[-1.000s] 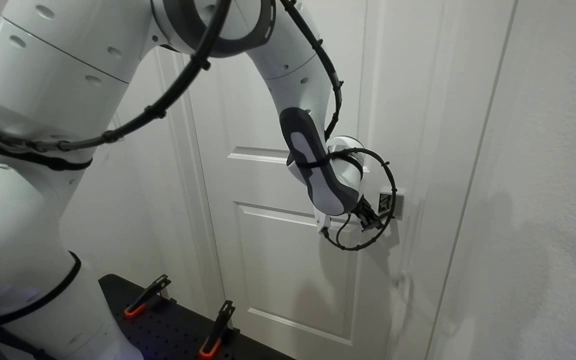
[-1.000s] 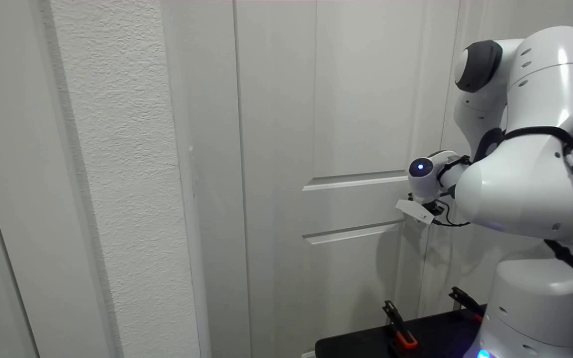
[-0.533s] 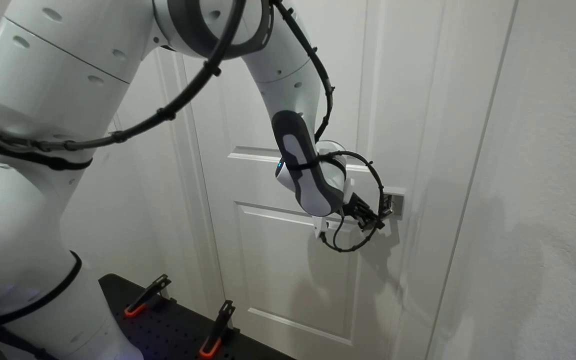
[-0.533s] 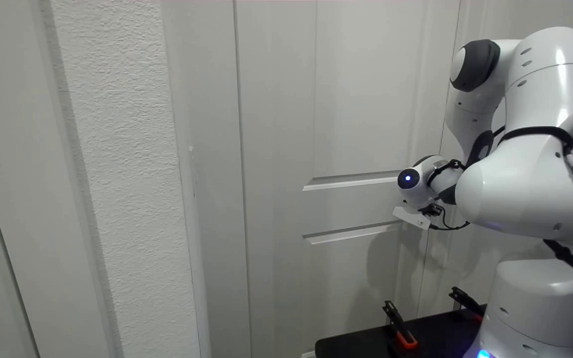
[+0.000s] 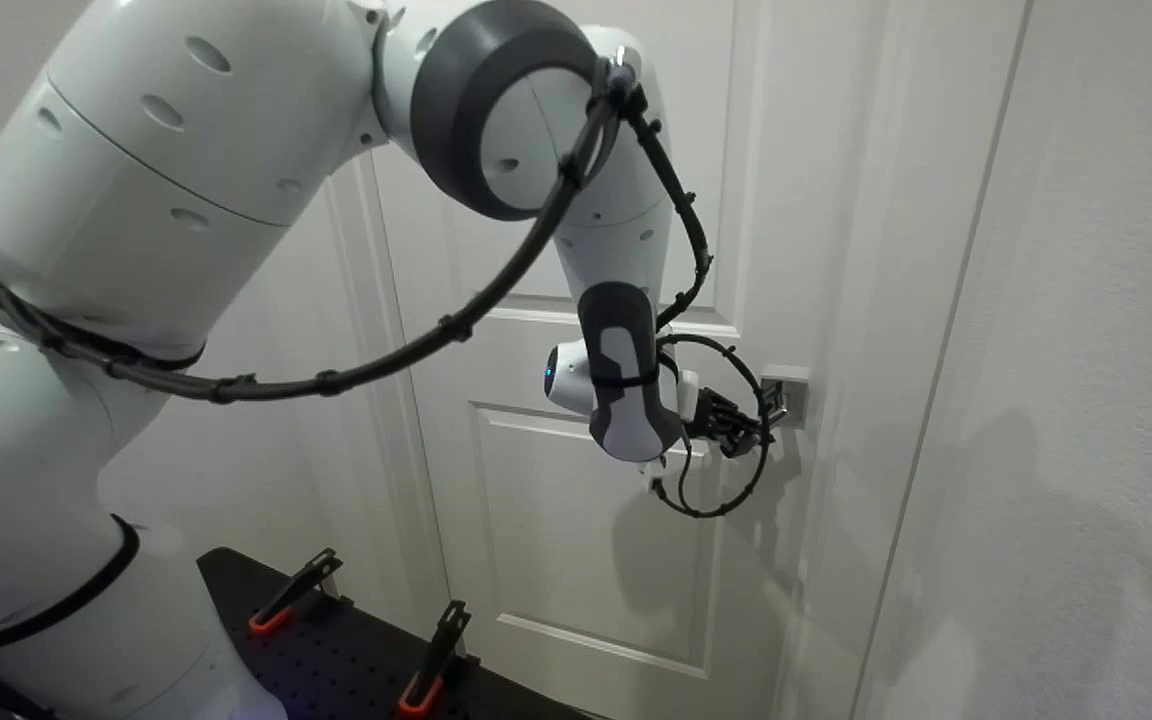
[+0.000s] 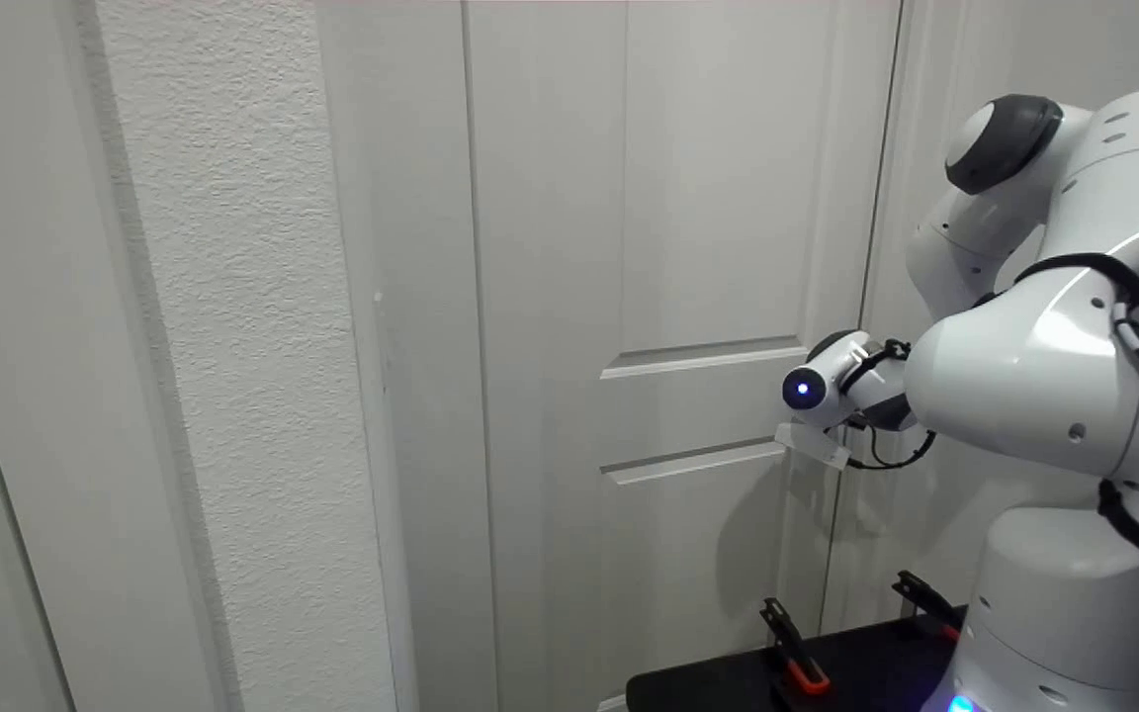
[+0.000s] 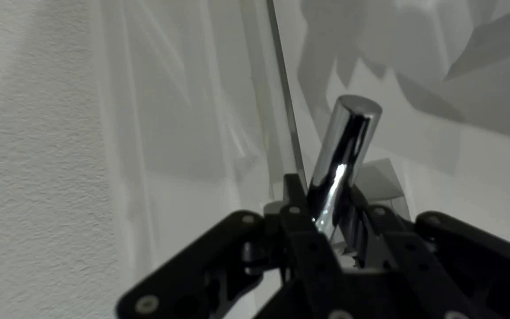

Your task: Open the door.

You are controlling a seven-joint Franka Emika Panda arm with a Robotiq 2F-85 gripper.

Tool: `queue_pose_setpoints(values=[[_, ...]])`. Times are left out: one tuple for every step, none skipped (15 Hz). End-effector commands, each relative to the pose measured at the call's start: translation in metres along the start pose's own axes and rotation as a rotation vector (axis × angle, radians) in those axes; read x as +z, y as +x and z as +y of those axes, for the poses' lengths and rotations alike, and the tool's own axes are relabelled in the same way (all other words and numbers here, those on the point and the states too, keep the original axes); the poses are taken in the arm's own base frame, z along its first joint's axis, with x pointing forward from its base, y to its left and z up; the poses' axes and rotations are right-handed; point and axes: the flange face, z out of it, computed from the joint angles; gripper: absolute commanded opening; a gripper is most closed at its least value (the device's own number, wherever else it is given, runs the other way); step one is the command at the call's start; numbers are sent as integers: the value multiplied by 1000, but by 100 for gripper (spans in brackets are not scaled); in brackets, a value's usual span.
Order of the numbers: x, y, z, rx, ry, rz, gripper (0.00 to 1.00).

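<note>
- Door (image 5: 576, 545): white, paneled, takes up the middle of the frame in both exterior views. Dark gap (image 7: 284, 79) along its handle-side edge, top center of wrist view. My read: unlatched or barely ajar, not swung.
- Franka arm (image 5: 206, 130): from upper left of the frame in an exterior view to middle right. Elbow high, forearm dropped, likely so the wrist gets to handle height clear of the panels.
- Black perforated board (image 5: 336, 665): lower left, beside the arm's base. Probably the mounting surface.
- Black cable (image 5: 457, 328): tied along the arm, slack loop at the wrist, presumably so joints turn without tugging. Loop could snag on the handle.
- 2 black-and-orange clamps (image 5: 296, 589): at the board's edge, bottom left. Guess: they pin it against pull loads.
- Gripper (image 7: 326, 199): bottom center of wrist view, clamped on the lever, 1 finger each side.
- Lever handle (image 7: 347, 146): chrome, middle of wrist view, free end poking past the fingertips. Gripped along the shaft, I'd say to turn it and move the door with the same hold. How far it's turned: can't tell.
- Square plate (image 5: 797, 405): middle right, on the door face, carries the lever.
</note>
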Motion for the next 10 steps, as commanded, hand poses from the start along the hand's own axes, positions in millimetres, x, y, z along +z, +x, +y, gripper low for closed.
queue_pose_setpoints(values=[[14, -14, 30, -37, 17, 106, 6], [14, -16, 28, -28, 29, 118, 6], [6, -4, 3, -24, 17, 117, 6], [6, -5, 1, -9, 14, 113, 6], [5, -5, -1, -8, 10, 111, 6], [6, -5, -4, -7, 12, 112, 6], [6, -6, -5, -7, 13, 114, 6], [9, -12, 1, -4, 21, 119, 6], [6, -6, -12, -6, 20, 121, 6], [7, -9, -12, -1, 25, 122, 6]])
